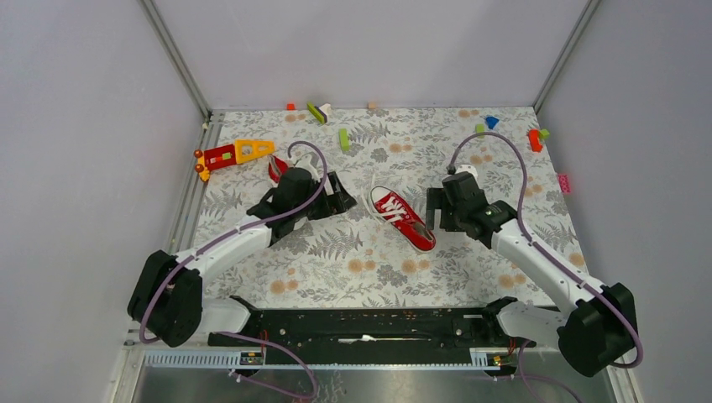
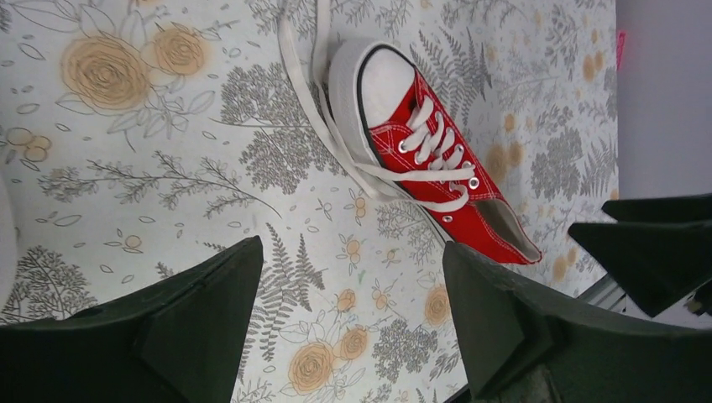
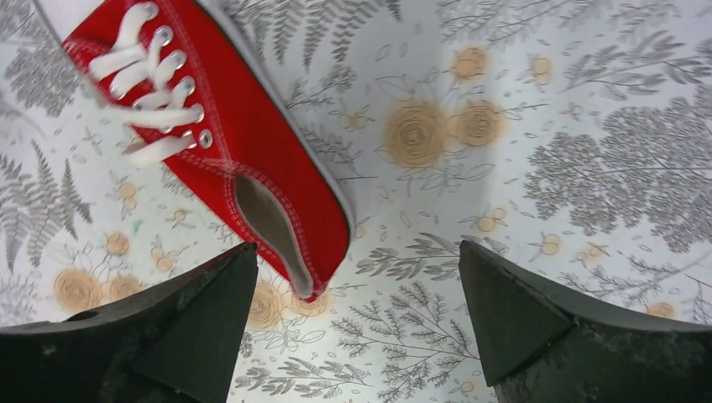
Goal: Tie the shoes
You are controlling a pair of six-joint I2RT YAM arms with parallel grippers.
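Near the middle of the floral-print table cover (image 1: 353,260), one red sneaker (image 1: 404,220) was seen resting on its sole. Its white toe cap was turned toward the far left and its heel toward the near right. The left gripper (image 1: 340,195) was held to the left of the toe, apart from it. The right gripper (image 1: 435,214) was held close beside the heel. Both pairs of fingers were spread wide, and nothing was held between them.

Only from above were a red-and-yellow toy piece (image 1: 235,154) and small coloured blocks (image 1: 344,138) shown toward the far edge. A red shape (image 1: 275,168), partly hidden behind the left arm, appeared to be a second red sneaker.

Most clearly in the left wrist view were the white laces (image 2: 428,134) seen untied, with loose ends trailed past the toe onto the cover.

The right wrist view clearly showed the shoe's opening (image 3: 269,227), lined in greyish fabric. Woven canvas, white stitching and round metal eyelets were made out there, and a smooth rubber sole was seen along the edge.
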